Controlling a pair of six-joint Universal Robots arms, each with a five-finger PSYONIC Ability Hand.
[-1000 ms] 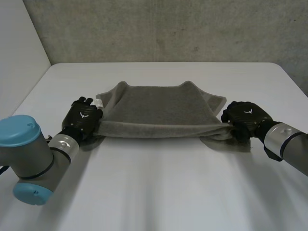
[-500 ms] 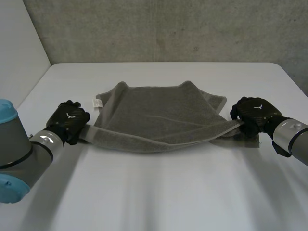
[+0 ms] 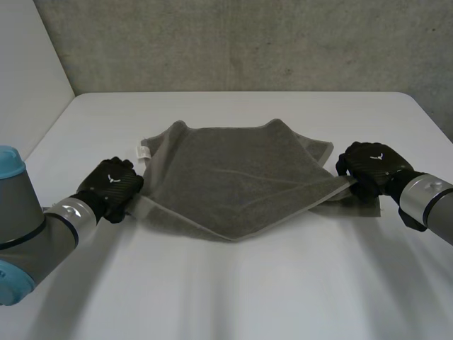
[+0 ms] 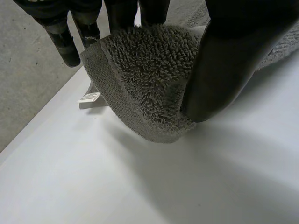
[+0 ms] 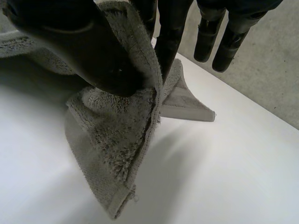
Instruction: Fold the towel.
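Across the white table (image 3: 233, 297), left hand (image 3: 111, 185) and right hand (image 3: 369, 164) pinch towel (image 3: 233, 173) corners.

Plain grey towel (image 3: 233, 177), no pattern. White label (image 3: 143, 151) at towel's edge. White counter (image 3: 248, 283) under towel. Black left hand (image 3: 112, 185) and black right hand (image 3: 369, 166) at towel's ends, small white emblem on each back. Grey left arm (image 3: 42, 227), light-blue cap (image 3: 8, 166). Mottled grey wall (image 3: 248, 42) beyond towel.

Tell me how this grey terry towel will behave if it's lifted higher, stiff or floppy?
Probably floppy: the grey terry towel droops along its near edge between the black left hand and black right hand. Likely not slippery: its looped pile looks grippy. Seems light: pinches alone hold its corners.
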